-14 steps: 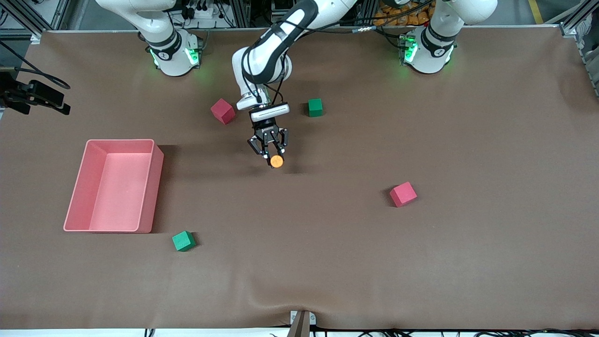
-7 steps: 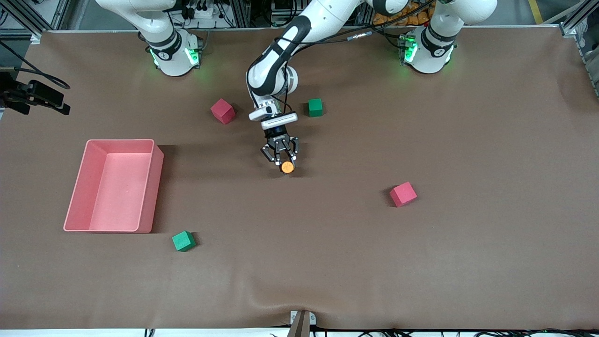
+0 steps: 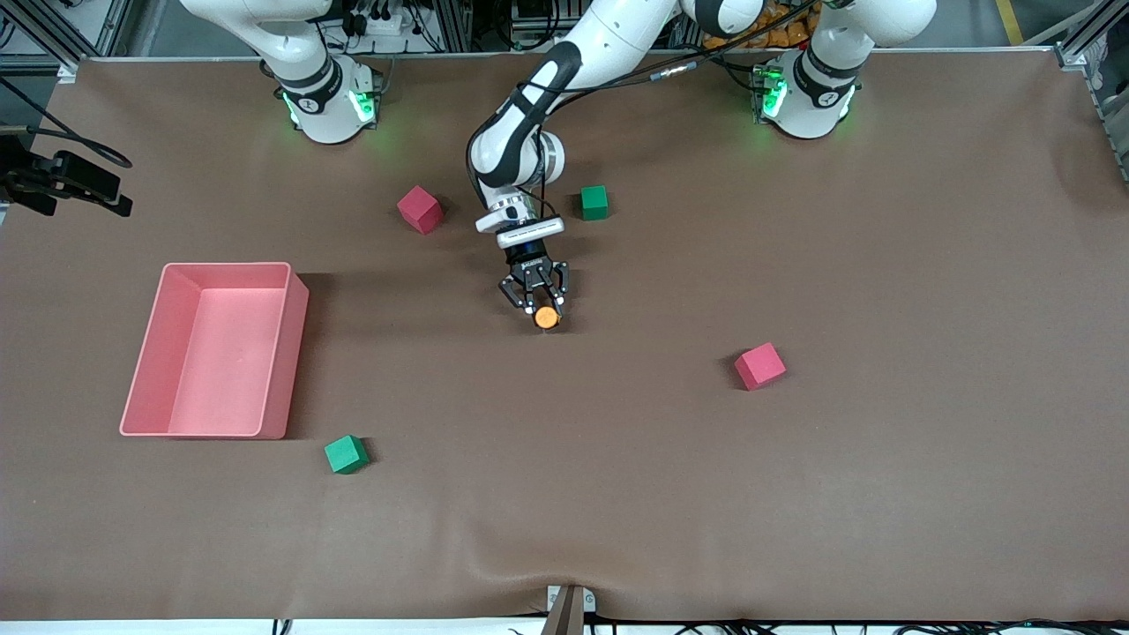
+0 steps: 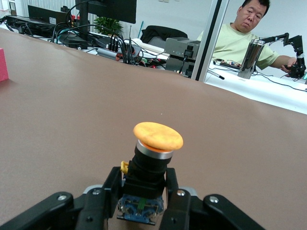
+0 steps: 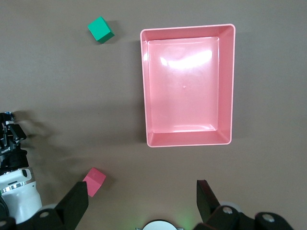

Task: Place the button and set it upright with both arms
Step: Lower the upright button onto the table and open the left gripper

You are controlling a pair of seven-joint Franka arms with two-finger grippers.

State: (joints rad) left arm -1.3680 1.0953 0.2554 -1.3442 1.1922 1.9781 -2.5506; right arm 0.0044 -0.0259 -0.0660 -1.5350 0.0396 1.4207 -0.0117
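Observation:
My left gripper (image 3: 540, 302) reaches out over the middle of the table and is shut on the button (image 3: 547, 317), whose round orange cap shows just below the fingers. In the left wrist view the button (image 4: 158, 135) stands cap up, and its black body is clamped between the fingers (image 4: 111, 184) of the gripper (image 4: 142, 178). It is low over the brown table; I cannot tell whether it touches. My right gripper (image 5: 141, 203) is open and empty, high over the pink bin's end of the table. It is at the left edge of the front view.
A pink bin (image 3: 295, 353) stands toward the right arm's end and shows in the right wrist view (image 5: 144, 96). Red cubes (image 3: 420, 209) (image 3: 759, 366) and green cubes (image 3: 594, 202) (image 3: 346, 454) lie scattered. One red cube and one green cube flank the left wrist.
My left gripper has carried the button a little toward the left arm's end of the table and lower, with the arm stretching out. The cubes and bin have not moved.

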